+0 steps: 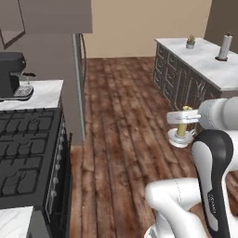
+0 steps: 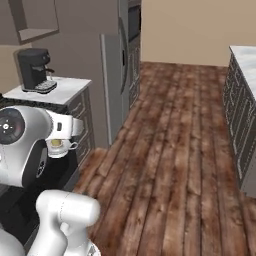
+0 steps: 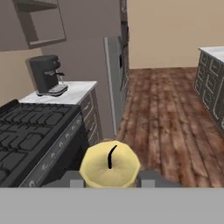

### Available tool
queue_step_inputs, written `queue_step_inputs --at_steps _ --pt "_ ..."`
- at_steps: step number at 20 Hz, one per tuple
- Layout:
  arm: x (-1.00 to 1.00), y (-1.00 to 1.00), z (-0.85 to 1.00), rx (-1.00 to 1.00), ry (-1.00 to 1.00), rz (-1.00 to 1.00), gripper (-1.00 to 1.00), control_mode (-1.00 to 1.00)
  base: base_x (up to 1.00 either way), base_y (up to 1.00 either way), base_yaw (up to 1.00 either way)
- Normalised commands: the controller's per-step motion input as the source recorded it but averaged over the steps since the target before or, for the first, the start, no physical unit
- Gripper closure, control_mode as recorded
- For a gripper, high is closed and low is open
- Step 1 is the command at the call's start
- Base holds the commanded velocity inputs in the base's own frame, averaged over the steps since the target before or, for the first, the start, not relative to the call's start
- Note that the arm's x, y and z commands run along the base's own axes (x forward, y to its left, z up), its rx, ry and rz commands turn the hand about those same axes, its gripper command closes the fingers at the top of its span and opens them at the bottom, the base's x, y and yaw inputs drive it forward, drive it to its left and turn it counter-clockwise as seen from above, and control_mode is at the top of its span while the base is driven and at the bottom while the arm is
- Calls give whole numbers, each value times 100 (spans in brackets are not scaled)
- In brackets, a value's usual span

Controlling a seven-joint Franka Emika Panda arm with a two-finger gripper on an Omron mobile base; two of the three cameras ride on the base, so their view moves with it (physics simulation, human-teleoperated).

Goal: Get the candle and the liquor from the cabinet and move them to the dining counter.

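Gripper [image 1: 182, 122] around unlabelled candle [image 1: 182, 128].

At the upper right of your left base view you have the dining counter [image 1: 204, 58], its white marble top carrying a small potted plant [image 1: 190, 42] near its far end and an upright paper towel roll [image 1: 225, 47] further right. At the left, a small marble counter [image 1: 44, 93] holds a black coffee machine [image 1: 11, 74]. Wooden floor [image 1: 125, 125] runs between them.
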Motion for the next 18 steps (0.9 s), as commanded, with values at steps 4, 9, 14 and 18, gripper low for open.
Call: queue_step_inputs --at_steps 4,9,14,18 --pt "0 0 0 0 0 0 100 100 -10 -61 -15" --pt "0 0 0 0 0 0 100 100 9 -82 -6" --pt "0 0 0 0 0 0 100 100 19 -88 0" --pt "0 0 0 0 0 0 100 100 32 -80 0"
